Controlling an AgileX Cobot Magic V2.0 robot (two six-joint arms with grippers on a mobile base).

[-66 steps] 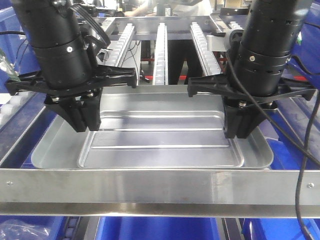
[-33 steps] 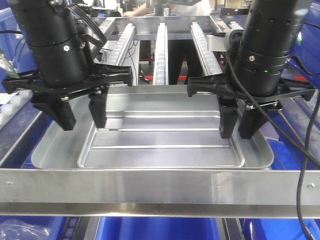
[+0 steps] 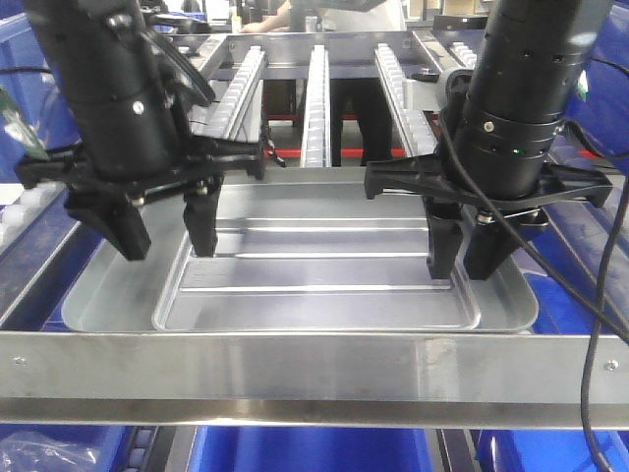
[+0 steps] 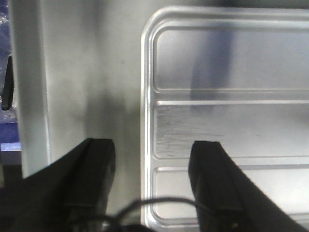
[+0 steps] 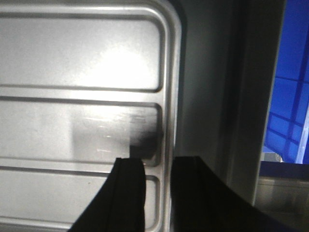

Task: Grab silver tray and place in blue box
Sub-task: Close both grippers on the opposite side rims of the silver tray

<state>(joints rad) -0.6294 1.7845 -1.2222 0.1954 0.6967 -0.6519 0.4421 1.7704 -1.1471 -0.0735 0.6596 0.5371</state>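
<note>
Front-facing view: the upper arms run out of the top of the shot, and a bright metal rail (image 3: 314,369) across the near edge hides all but a strip of blue plastic (image 3: 314,450) below. The silver tray (image 3: 314,275), shallow with rounded corners and two long straight ridges, lies flat inside a larger, deeper tray (image 3: 103,295). The left gripper (image 3: 165,239) hangs over its left end with fingers spread wide; the right gripper (image 3: 464,261) stands at its right end, fingers a narrow gap apart.

Left wrist view: soft and dim, with the finger bases lost in shadow behind a dark cable (image 4: 145,207). The left gripper (image 4: 152,150) straddles the silver tray's (image 4: 231,72) rolled left rim, one finger over the larger tray's (image 4: 87,72) floor, the other over the tray bottom, neither pressing the rim.

Right wrist view: glare washes out part of the silver tray (image 5: 82,63). The right gripper (image 5: 161,166) sits astride the right rim, fingers parted; whether they touch the metal cannot be told. Blue plastic (image 5: 289,96) shows at the far right edge.
</note>
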